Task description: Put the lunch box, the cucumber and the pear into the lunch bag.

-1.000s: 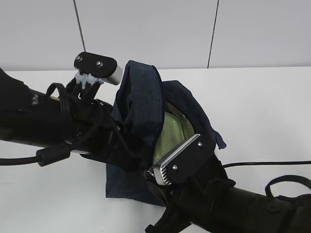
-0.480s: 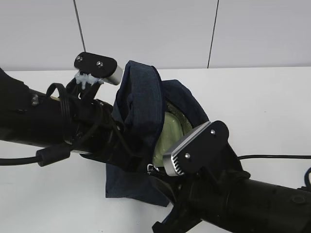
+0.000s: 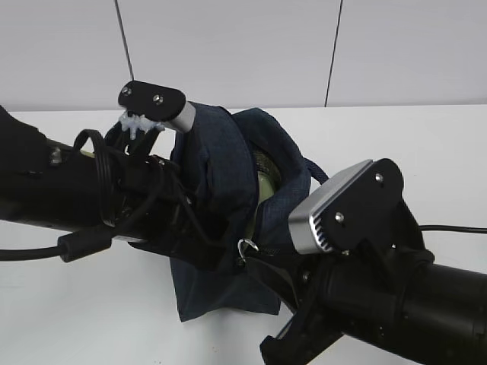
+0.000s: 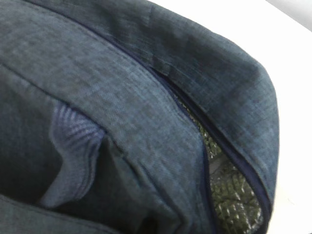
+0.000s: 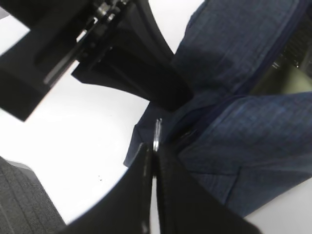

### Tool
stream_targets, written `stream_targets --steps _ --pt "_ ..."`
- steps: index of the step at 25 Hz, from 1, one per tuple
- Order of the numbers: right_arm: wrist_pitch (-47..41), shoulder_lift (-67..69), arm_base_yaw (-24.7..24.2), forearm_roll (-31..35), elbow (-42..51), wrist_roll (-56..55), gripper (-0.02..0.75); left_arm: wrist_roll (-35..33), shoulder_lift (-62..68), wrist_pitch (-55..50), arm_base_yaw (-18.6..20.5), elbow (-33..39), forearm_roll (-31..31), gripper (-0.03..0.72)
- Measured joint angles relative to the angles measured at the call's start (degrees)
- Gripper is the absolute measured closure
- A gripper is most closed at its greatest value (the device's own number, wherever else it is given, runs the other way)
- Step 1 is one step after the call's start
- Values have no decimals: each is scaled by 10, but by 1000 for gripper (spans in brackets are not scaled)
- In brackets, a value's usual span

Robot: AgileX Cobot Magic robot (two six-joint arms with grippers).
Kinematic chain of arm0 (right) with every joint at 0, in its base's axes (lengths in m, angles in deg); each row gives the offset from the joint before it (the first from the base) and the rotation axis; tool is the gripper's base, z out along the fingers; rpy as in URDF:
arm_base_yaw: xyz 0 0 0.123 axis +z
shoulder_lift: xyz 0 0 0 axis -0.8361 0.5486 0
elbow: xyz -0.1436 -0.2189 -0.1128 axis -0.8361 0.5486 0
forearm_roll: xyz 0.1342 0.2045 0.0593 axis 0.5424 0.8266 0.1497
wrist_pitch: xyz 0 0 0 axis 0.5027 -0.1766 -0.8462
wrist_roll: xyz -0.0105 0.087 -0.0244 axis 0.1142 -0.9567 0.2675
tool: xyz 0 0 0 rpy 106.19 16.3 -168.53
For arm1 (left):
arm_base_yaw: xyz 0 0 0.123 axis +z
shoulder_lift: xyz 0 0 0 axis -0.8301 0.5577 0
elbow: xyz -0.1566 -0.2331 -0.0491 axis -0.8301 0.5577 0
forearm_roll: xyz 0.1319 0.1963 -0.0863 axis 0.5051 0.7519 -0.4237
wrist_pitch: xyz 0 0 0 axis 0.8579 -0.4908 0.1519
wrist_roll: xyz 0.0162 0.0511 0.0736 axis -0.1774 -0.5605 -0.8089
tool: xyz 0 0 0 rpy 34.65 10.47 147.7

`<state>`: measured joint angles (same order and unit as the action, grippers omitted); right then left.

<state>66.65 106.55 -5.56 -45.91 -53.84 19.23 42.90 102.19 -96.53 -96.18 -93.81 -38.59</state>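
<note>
The dark navy lunch bag (image 3: 221, 171) stands mid-table between both arms. A strip of the pale green lunch box (image 3: 263, 188) shows through its narrow opening. My right gripper (image 3: 253, 258) is at the bag's front lower corner, shut on the silver ring pull (image 3: 245, 249). In the right wrist view the ring pull (image 5: 156, 132) sticks out from between the closed fingertips (image 5: 146, 161). My left gripper is in front of the bag's fabric. The left wrist view shows only the bag's cloth (image 4: 122, 97), the zipper edge and the quilted lining (image 4: 229, 195). The cucumber and pear are hidden.
The left arm (image 3: 76, 190) and its cables lie across the left of the white table (image 3: 411, 152). The right arm (image 3: 396, 296) fills the lower right, with a black cable (image 3: 456, 226) trailing to the right. A grey wall stands behind.
My right arm has moved right and up with the ring pull. The bag's opening has narrowed and less of the lunch box shows. The left arm has barely moved.
</note>
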Motion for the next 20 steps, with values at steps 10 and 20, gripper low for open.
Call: stream_targets --steps 10,20 --pt "6 -4 0 58 1 82 738 0 0 -12 -2 0 1 685" --pt "44 -4 0 133 1 180 738 0 0 -33 -2 -1 30 685"
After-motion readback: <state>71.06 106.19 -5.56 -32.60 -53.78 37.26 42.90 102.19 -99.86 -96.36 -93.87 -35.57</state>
